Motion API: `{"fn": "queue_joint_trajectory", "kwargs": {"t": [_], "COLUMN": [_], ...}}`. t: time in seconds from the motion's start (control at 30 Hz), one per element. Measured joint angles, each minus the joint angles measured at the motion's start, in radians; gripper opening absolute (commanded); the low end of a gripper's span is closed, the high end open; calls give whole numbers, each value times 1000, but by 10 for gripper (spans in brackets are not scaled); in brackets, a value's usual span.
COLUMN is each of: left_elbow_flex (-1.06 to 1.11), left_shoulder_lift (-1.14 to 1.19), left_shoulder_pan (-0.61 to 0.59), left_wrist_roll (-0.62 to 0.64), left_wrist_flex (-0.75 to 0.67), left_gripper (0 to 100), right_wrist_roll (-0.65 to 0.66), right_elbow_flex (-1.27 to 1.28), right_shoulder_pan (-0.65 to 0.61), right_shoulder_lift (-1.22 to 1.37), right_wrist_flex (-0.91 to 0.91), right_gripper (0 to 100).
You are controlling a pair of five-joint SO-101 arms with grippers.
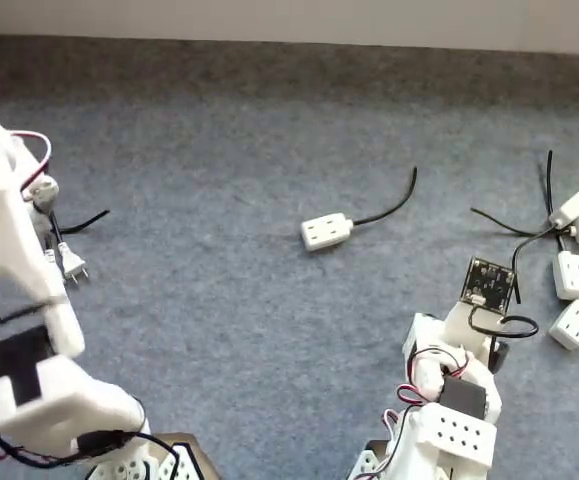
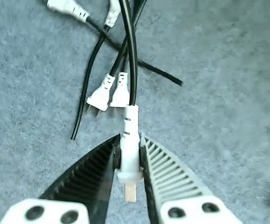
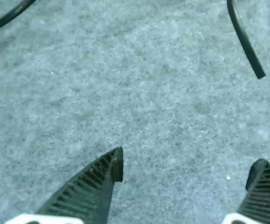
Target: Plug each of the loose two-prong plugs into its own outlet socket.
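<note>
Sitting within left end effector (image 2: 129,139): plug (image 2: 129,159)

The left gripper (image 2: 129,140) is pinching a white plug (image 2: 128,163), its prong pointing back toward the camera and its black cord (image 2: 131,56) trailing away. A second plug (image 2: 99,97) and a third plug (image 2: 120,93) are lying side by side just beyond on the grey surface (image 2: 228,93).

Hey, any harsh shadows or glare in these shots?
High view: soft, even light, only a faint shadow under the middle outlet socket. Left wrist view: no glare on the plug in the left gripper. Right wrist view: carpet evenly lit beneath the right gripper.
</note>
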Motion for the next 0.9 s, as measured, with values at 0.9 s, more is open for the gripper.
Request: {"fn": "queue_joint_trajectory", "kwargs": {"t": [0.9], "left_elbow_flex": [1370], "left_shoulder_lift": [-1772], "left_shoulder_pan": [460], "left_wrist_roll": [167], "left_wrist_flex": [-829], "left_gripper": [6], "right_wrist_roll": [0], "right_elbow_flex": [0], "right_shoulder_pan": [0], "right_shoulder_lift": [0], "right_wrist_flex": [0], "right_gripper": [399]}}
